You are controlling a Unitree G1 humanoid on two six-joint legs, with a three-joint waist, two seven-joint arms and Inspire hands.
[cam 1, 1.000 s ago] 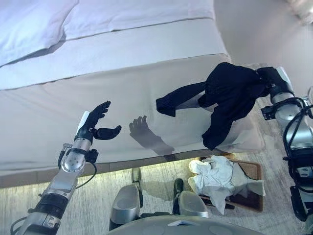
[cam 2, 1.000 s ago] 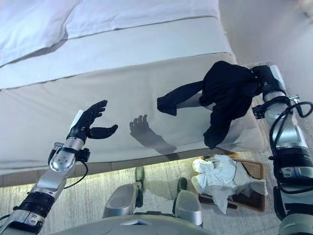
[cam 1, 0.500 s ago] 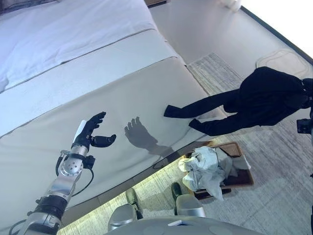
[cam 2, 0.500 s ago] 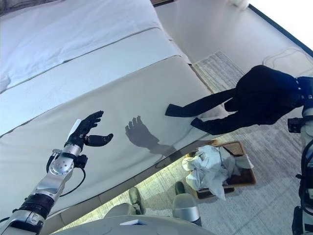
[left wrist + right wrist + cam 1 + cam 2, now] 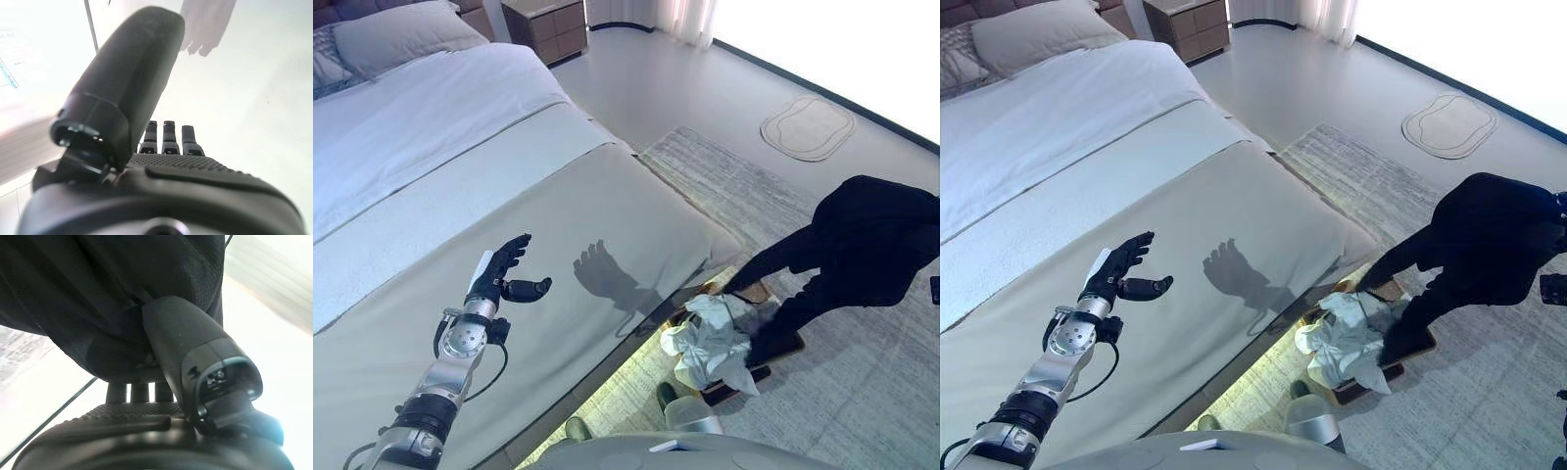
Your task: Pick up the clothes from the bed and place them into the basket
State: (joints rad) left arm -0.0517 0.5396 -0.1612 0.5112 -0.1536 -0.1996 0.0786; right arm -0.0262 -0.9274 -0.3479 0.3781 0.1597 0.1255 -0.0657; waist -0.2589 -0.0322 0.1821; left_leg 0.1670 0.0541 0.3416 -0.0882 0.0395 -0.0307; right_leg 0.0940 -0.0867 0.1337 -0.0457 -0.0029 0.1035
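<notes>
my right hand [image 5: 161, 382] is clamped on the black garment [image 5: 871, 245], thumb and fingers pinching the cloth, as its wrist view shows. the garment hangs in the air off the bed [image 5: 607, 215], over the rug [image 5: 862, 392], with one sleeve and a lower end trailing down to the basket [image 5: 773, 345]. the basket stands on the floor just beside the foot of the bed and already holds white clothes [image 5: 710, 338]. my left hand [image 5: 501, 277] hovers over the grey bedcover, fingers straight, thumb out, holding nothing. a nightstand [image 5: 543, 26] stands near the head of the bed
</notes>
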